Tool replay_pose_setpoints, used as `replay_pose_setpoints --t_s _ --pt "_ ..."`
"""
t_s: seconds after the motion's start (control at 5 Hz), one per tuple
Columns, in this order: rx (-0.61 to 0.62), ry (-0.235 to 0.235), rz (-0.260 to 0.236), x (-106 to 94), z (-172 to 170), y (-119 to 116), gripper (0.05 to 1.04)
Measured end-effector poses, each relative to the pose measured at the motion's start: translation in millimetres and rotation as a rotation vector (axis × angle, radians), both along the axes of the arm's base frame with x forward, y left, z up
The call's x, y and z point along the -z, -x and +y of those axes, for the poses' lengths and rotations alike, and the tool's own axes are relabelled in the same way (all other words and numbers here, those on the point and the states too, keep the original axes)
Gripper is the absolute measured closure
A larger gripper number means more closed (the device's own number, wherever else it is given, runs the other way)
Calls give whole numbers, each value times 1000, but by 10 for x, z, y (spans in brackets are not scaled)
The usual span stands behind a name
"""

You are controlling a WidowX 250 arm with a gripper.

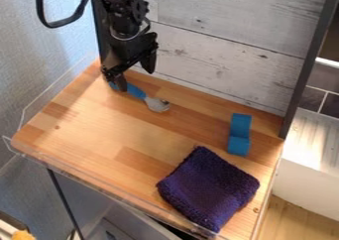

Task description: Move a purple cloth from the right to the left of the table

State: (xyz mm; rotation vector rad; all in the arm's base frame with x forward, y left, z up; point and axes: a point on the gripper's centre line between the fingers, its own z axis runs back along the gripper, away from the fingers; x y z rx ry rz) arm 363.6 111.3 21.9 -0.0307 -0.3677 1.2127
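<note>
- One folded purple cloth [208, 188] is what we are after; it lies well apart from the gripper [136, 79], below it and to its right in the view, by the near edge of the surface [83, 117].
- The cloth looks roughly square, so we find no clear long axis; one corner points up the view, and that corner is its nearest part to the gripper.
- We see the blue block [240, 134] just beyond the cloth, right of and lower than the gripper; a straight diagonal approach should pass to its left.
- The blue-handled utensil [136, 90] lies close below the gripper, its metal end towards the cloth's side; we'd keep high over it at first.
- The gripper's two fingers stand apart with nothing between them, so we judge the next move to be a long diagonal reach, then a descent.
</note>
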Motion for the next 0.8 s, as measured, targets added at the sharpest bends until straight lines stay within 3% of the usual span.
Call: replay_pose_setpoints --t_s 0.2,0.4,0.8 --pt "-6 9 44 143 -27 69 84" --pt "-14 4 81 172 -316 212 84" --pt "-17 7 49 94 -861 469 84"
